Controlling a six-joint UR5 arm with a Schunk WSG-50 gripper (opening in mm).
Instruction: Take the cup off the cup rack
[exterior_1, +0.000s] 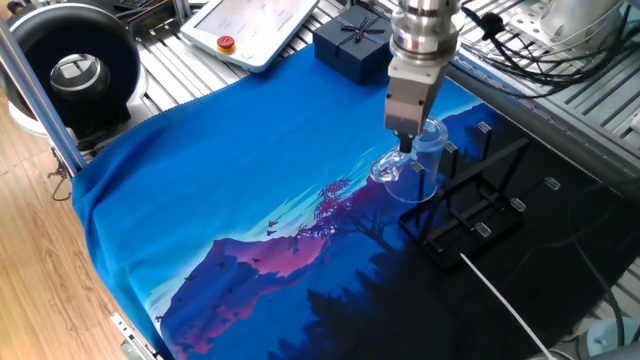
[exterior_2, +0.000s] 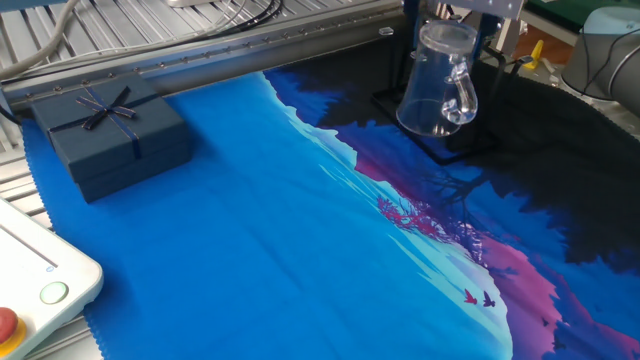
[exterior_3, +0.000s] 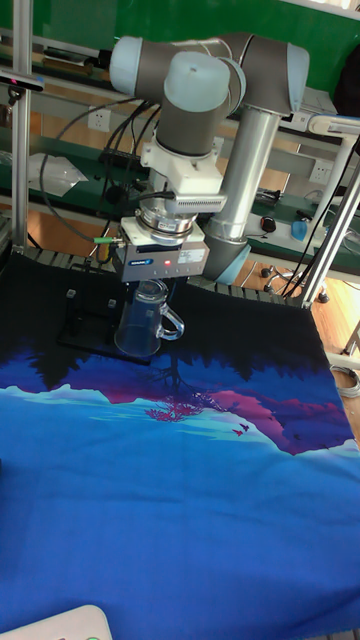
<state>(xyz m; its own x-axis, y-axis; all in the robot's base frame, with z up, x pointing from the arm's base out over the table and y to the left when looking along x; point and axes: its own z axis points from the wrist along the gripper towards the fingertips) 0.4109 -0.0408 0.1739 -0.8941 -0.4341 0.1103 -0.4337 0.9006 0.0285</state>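
Observation:
The cup (exterior_1: 422, 168) is a clear glass mug. It hangs upside down off the cloth, its loop handle (exterior_1: 388, 172) pointing away from the cup rack (exterior_1: 480, 215). My gripper (exterior_1: 408, 148) comes straight down from above and is shut on the cup. From the opposite side, the cup (exterior_2: 430, 90) floats over the rack's black base (exterior_2: 470, 148), and the gripper (exterior_2: 447, 28) is cut off by the top edge. In the tall view the cup (exterior_3: 140, 320) hangs under the gripper (exterior_3: 150, 284), beside the rack (exterior_3: 88, 325). Whether a peg still reaches inside the cup cannot be told.
A dark blue gift box (exterior_1: 352, 40) sits at the cloth's far edge. Beyond it lies a white teach pendant (exterior_1: 255, 25). A white cable (exterior_1: 500, 295) runs over the black part of the cloth near the rack. At the far left is a round black device (exterior_1: 75, 70).

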